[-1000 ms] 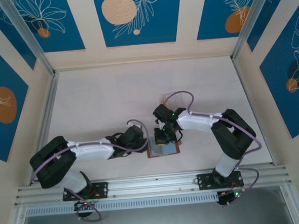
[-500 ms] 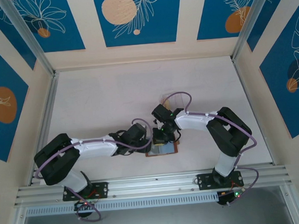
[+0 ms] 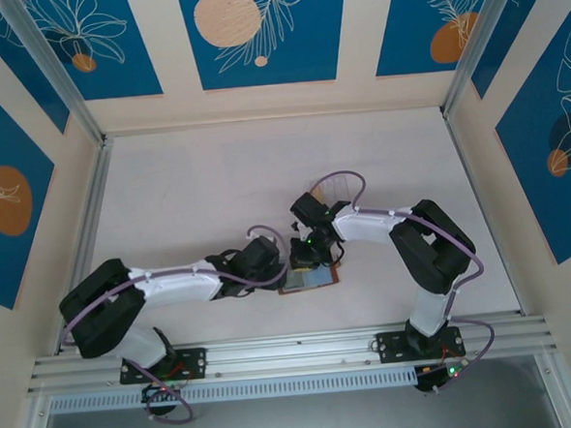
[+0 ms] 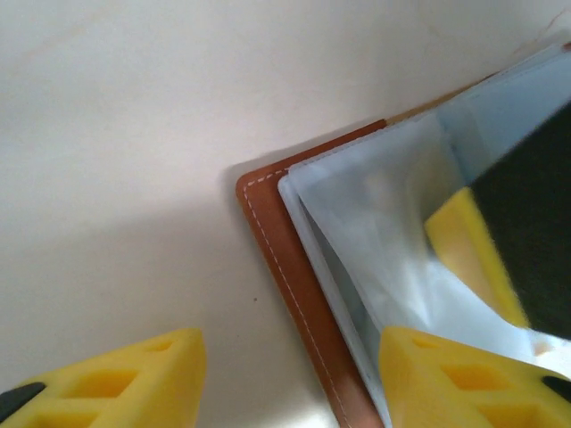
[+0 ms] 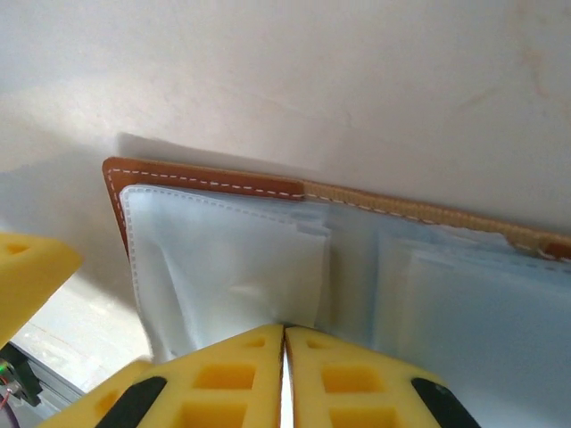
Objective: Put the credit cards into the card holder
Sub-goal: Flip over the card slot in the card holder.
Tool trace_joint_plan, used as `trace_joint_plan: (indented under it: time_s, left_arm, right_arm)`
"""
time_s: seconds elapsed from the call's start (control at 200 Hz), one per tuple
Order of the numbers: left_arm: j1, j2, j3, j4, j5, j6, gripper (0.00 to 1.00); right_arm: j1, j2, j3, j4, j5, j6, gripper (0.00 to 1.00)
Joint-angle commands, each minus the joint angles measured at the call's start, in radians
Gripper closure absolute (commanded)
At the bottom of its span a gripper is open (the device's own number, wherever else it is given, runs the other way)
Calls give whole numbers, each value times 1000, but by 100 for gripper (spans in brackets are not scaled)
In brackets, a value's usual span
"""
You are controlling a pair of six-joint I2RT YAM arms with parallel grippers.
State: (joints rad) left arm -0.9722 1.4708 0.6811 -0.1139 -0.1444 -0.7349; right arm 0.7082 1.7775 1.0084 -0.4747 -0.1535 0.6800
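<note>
The card holder [image 3: 314, 281] lies open on the table, brown rim up and pale grey-blue clear sleeves showing. My right gripper [image 5: 284, 332] is shut, its tips pressed against a clear sleeve [image 5: 232, 267] near the holder's [image 5: 201, 178] fold; I cannot tell whether the sleeve is pinched. My left gripper [image 4: 290, 383] stands open, straddling the holder's brown left edge [image 4: 294, 285], one finger over the bare table and the other over the sleeves. In the top view the left gripper [image 3: 277, 273] and right gripper [image 3: 306, 258] meet over the holder. The credit cards are out of view.
A small pale thing with a tan edge [image 3: 315, 187] lies on the table behind the right arm, too small to identify. Metal rails [image 3: 294, 349] run along the near edge, close to the holder. Patterned walls enclose the white table [image 3: 197, 190].
The left gripper has stayed at the holder's left edge and opened a little wider. The right gripper has shifted slightly over the sleeves. The holder has turned slightly.
</note>
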Motion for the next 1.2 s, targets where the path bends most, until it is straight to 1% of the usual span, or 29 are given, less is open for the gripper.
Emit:
trace_joint_plan:
  time_s: [0.0, 0.13, 0.175, 0.255, 0.47, 0.62, 0.82, 0.905, 1.025, 1.195]
  left_arm:
    - [14, -62, 11, -41, -30, -9, 41]
    - [20, -20, 47, -24, 45, 8, 40]
    - [21, -2, 49, -15, 58, 5, 41]
    - [21, 25, 57, -23, 49, -4, 45]
    - [21, 83, 46, -24, 14, 0, 49]
    - [18, 121, 28, -14, 4, -11, 54]
    - [14, 116, 1, -8, -9, -19, 57]
    - [10, 118, -8, 6, -2, -17, 58]
    - [0, 129, -14, 26, 6, -18, 59]
    - [-11, 143, -17, 37, 9, -26, 61]
  right_arm:
    - [-4, 72, -12, 20, 57, -27, 87]
    - [-6, 79, -1, 21, 54, -37, 87]
    - [-9, 80, 2, 18, 54, -39, 88]
    - [-15, 78, 4, 17, 48, -40, 88]
    - [-21, 62, 5, 17, 22, -46, 88]
    - [-29, 25, 12, 1, 18, -56, 87]
    - [-62, -52, 75, -63, 31, -97, 76]
    - [-92, -78, 122, -101, 52, -120, 73]
    - [-151, -94, 196, -158, 108, -151, 73]
    - [-214, -46, 338, -277, 283, -185, 73]
